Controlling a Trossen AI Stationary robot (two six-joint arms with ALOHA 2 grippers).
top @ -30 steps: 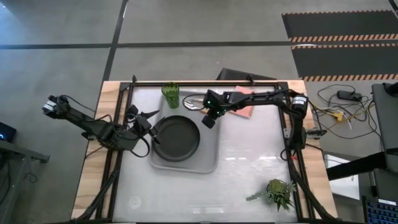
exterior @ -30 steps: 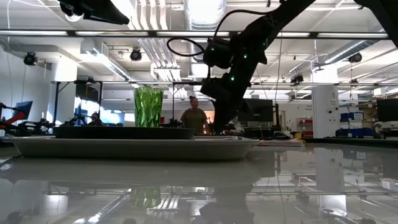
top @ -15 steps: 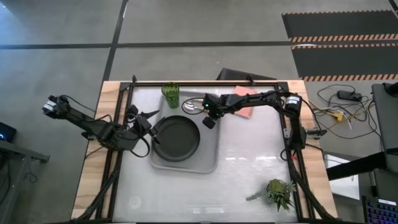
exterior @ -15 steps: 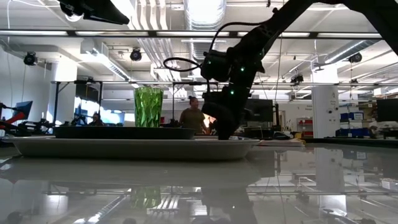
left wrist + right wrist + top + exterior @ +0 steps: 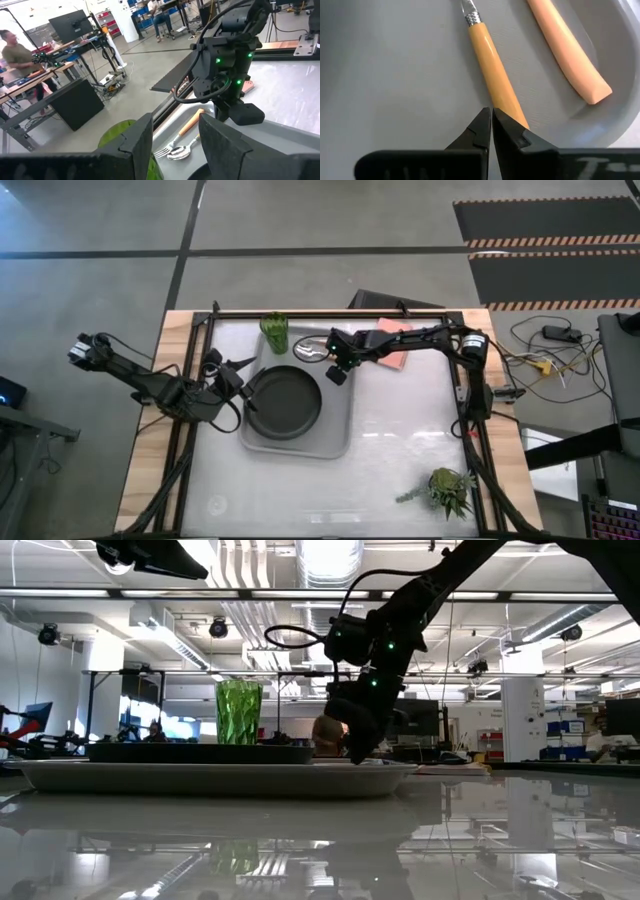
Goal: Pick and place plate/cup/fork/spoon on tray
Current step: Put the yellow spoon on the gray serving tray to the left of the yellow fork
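The light-grey tray (image 5: pixel 335 442) lies mid-table with the black plate (image 5: pixel 285 402) on it. The green cup (image 5: pixel 274 332) stands on the tray at its far left corner. The fork and spoon (image 5: pixel 308 348) lie side by side at the tray's far edge, and their silver heads show in the left wrist view (image 5: pixel 174 150). My right gripper (image 5: pixel 335 370) is shut, low over the tray, at the free end of one orange handle (image 5: pixel 490 75). The other handle (image 5: pixel 565 55) lies beside it. My left gripper (image 5: pixel 240 385) is open and empty high above the plate's left rim. My right gripper's shut fingertips (image 5: pixel 482 122) point down at the tray, right at the free end of the darker orange handle (image 5: pixel 512 107). One finger hides that end. I cannot tell whether the fingers touch the handle; nothing is between them.
A salmon-pink pad (image 5: pixel 392 345) lies under the right arm at the far right. A small green plant (image 5: pixel 448 490) stands near the table's near right corner. People and desks show in the room beyond the table.
My right gripper has gone down a little toward the tray's far edge and tipped, staying shut. The fork, spoon, plate and cup have kept their places.
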